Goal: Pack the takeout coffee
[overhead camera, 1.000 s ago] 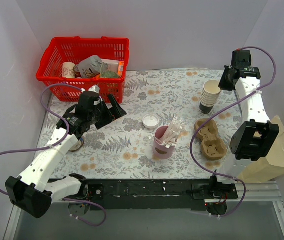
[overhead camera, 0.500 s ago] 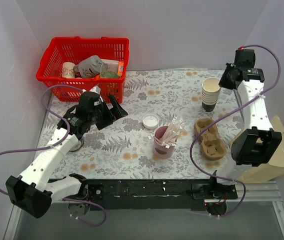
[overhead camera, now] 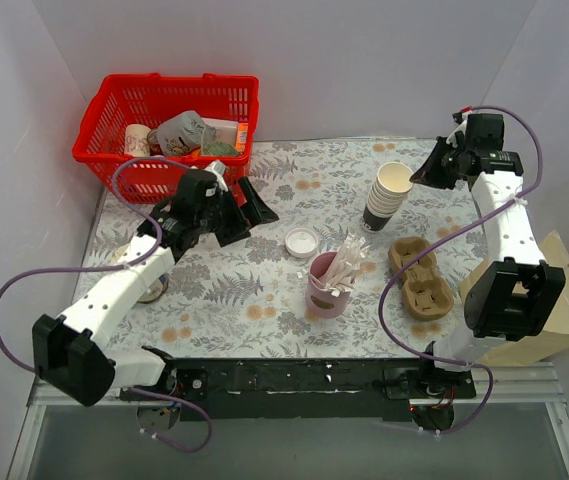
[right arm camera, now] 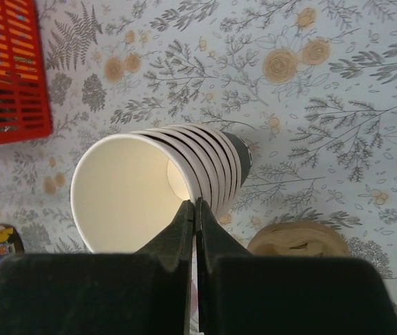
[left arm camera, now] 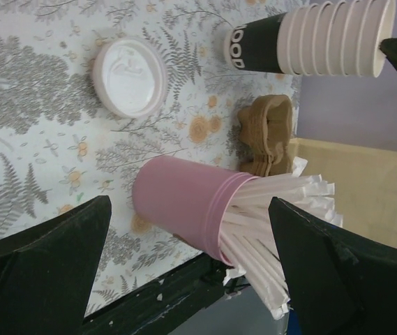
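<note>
A two-armed robot at work on a takeout order: the right claw point(overhead camera: 422, 177) is clenched on the rim of the top cup in the stack of cream cups point(overhead camera: 387, 195), which leans toward it at the far right of the floral bench point(overhead camera: 264, 300). The left claw point(overhead camera: 249, 215) hangs spread wide and empty in front of the red basket point(overhead camera: 92, 125), looking toward a loose white lid point(overhead camera: 301, 241) and the pink cup of sticks point(overhead camera: 326, 290). The takeout coffee itself cannot be made out with certainty. A round object point(overhead camera: 152, 290) at the near left, mostly hidden under the left forearm, may be it. Neither claw grips it, so packing appears barely begun. The next move probably calls for bringing the stack and the open left claw together, so the left claw can grip the cups, before seating the coffee in the pulp carrier point(overhead camera: 422, 280) beside the paper bag point(overhead camera: 554, 310).
</note>
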Controlling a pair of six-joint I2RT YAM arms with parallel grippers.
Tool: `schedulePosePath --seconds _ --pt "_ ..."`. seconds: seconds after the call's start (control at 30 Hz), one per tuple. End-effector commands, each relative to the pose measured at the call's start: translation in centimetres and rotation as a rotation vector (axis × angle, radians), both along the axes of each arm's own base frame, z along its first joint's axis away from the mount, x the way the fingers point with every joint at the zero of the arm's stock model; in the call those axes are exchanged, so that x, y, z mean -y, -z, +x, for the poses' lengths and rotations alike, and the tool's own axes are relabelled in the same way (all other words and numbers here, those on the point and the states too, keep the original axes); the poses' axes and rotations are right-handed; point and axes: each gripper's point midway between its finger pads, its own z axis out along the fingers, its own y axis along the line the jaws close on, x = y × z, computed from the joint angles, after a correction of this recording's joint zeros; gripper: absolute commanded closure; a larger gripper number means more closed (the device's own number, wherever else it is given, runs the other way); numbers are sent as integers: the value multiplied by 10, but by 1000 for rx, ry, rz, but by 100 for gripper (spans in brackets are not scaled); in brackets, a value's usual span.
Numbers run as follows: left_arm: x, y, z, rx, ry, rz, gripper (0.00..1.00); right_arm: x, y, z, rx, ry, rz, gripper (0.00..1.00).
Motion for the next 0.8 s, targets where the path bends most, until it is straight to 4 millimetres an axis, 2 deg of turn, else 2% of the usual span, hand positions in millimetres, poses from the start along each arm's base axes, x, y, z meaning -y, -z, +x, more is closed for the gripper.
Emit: schedulePosePath --seconds 0.0,0.03,0.07,0.1,0.13,0.17,0.2,0.23,0.27,0.3,0.33,0.37,0.4,0.47,0.5,0.53,0.6,0.63,0.77 --pt "52 -34 17 89 138 -112 2 -24 -20 2 83 -85 84 99" --pt "62 -47 24 129 157 -126 2 -26 -19 1 85 -91 84 99" --pt "75 -35 30 110 182 -108 2 -27 -18 0 83 -93 86 99" --pt "82 -33 36 115 190 -104 2 -31 -20 -1 89 -103 87 99" --pt "89 -45 47 154 186 -108 2 -33 -20 -2 89 -108 90 99" --pt "96 -26 61 130 182 -77 2 -35 -20 -2 92 -113 90 99" --pt "99 -23 68 134 181 -63 2 -38 -20 -4 94 -123 87 99" --pt "107 -35 76 155 198 -81 2 -40 -20 -4 94 -127 86 99" --pt "116 -19 85 130 215 -71 2 -41 -19 -4 94 -130 83 99" --pt "123 -17 89 125 232 -76 2 -43 -19 -5 94 -136 81 99" --pt "130 -18 91 128 257 -90 2 -44 -18 -4 94 -135 78 99" --pt "138 -28 94 146 284 -113 2 -45 -17 -3 92 -136 79 99" --pt "144 -15 100 125 291 -105 2 -48 -15 -4 86 -142 81 99" --pt "155 -17 106 150 313 -115 2 -51 -10 -2 77 -145 87 99" --pt "159 -6 112 137 313 -106 2 -52 -9 -1 77 -145 90 99" --pt "161 -2 116 137 317 -105 2 -63 -8 -2 74 -168 91 99" --pt "169 -5 117 136 347 -131 2 -70 -7 0 70 -183 94 99" --pt "174 5 119 115 358 -144 2 -72 -9 1 74 -183 92 99" --pt "186 7 118 91 397 -202 2 -77 -5 2 58 -188 79 99"
